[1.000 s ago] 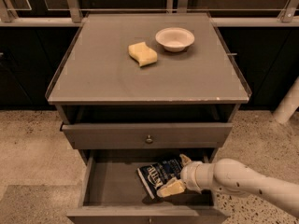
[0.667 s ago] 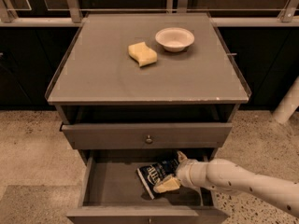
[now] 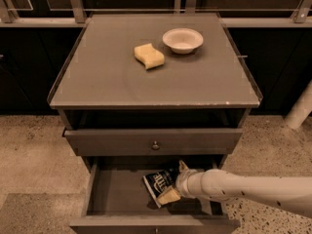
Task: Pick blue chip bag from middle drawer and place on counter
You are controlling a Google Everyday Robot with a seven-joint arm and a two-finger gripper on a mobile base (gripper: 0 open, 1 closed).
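Note:
The blue chip bag [image 3: 157, 181] lies tilted on the floor of the open middle drawer [image 3: 117, 191], right of its centre. My gripper [image 3: 172, 181] reaches into the drawer from the right on a white arm. Its two tan fingers are spread, one above the bag's right end and one [image 3: 168, 196] below it, so the bag's right side sits between them. The bag still rests in the drawer. The counter [image 3: 107, 77] is the grey top of the cabinet, above and behind.
A yellow wavy sponge [image 3: 149, 55] and a white bowl [image 3: 183, 39] sit at the back of the counter. A partly open drawer with a knob [image 3: 155, 145] overhangs the open one. Speckled floor surrounds the cabinet; a white post [image 3: 300, 108] stands at right.
My gripper has moved left, further into the drawer, and its fingers now straddle the bag's right end. The bag has hardly moved.

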